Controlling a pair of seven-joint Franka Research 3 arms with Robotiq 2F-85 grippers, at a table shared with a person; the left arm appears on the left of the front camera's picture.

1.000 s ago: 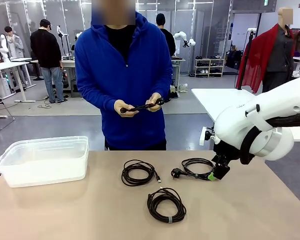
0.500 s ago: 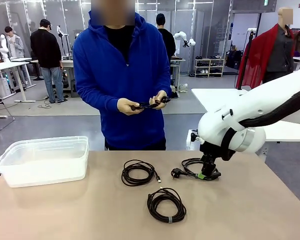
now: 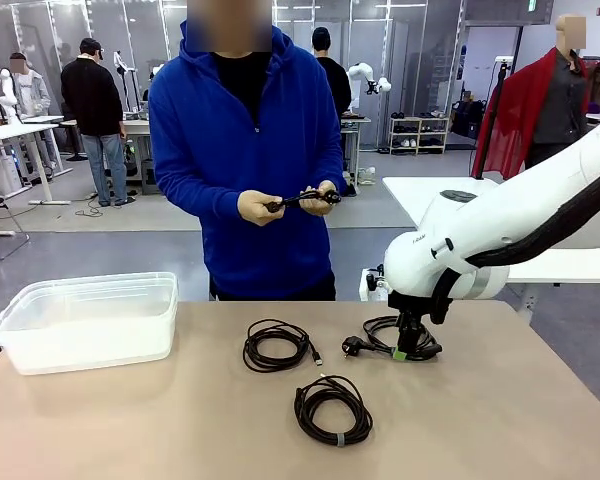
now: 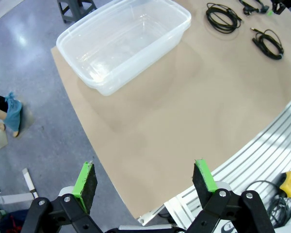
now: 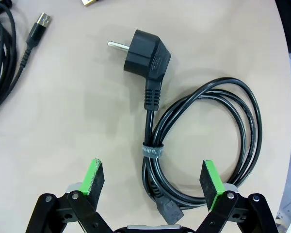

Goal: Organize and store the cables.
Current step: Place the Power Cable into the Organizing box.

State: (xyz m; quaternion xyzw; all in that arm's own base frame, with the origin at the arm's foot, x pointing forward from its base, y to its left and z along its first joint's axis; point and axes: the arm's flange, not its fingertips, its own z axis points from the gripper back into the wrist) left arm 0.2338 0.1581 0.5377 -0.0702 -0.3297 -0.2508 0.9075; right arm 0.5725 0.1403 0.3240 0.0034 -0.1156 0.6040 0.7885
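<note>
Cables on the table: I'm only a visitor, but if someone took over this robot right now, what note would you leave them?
Right gripper: open, lowered over the plug cord, jaws either side of its banded strands; not gripped.
Left gripper: open, holding nothing, high above the table.
Two more coils lie on the table: the USB coil and the banded coil.
The person's hands hold a fourth cable.
Done: nothing is in the clear bin.
Left: grip each cable and move it into the bin.
</note>
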